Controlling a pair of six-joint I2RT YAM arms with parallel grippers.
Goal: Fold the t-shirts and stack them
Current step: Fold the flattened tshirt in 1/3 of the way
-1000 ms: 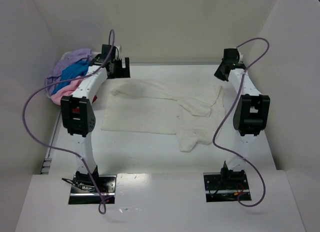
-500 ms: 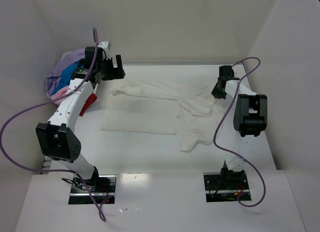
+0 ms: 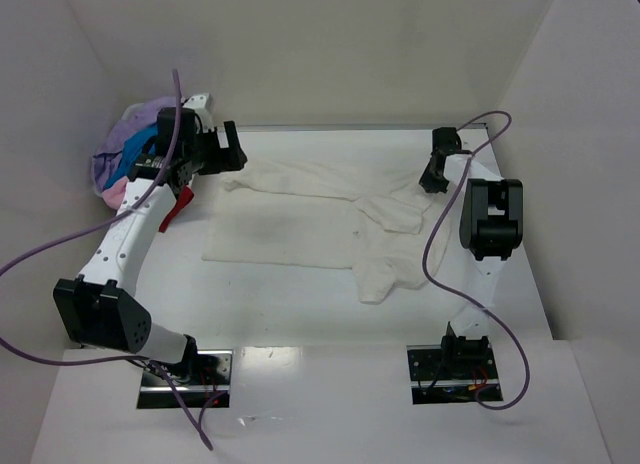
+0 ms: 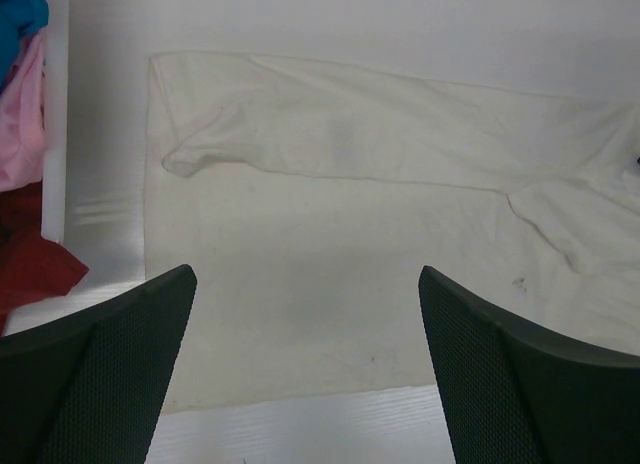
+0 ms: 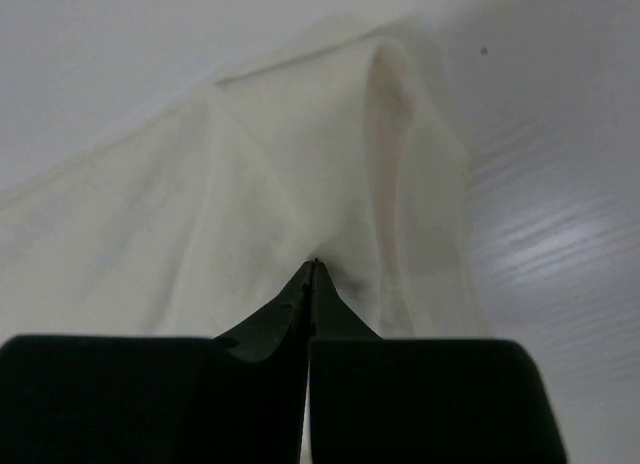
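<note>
The cream-white t-shirt [image 3: 310,219] lies spread on the table, its right part bunched and folded over; it also shows in the left wrist view [image 4: 350,214]. My left gripper [image 3: 228,150] hangs open and empty above the shirt's left end [image 4: 305,276]. My right gripper [image 3: 432,179] is shut at the shirt's far right corner. Its tips [image 5: 313,264] touch the cloth [image 5: 200,204], with no cloth seen between them. The lilac [image 3: 140,124], bright blue [image 3: 135,154], pale pink [image 3: 118,189] and red [image 3: 172,209] shirts lie heaped at the far left.
The heap sits in the white basket, whose rim [image 4: 55,134] runs beside the shirt's left edge. White walls enclose the table on the left, back and right. Purple cables loop from both arms.
My left gripper has risen above the shirt's left end. My right gripper has come down and left onto the shirt's right corner. The shirt lies unchanged.
</note>
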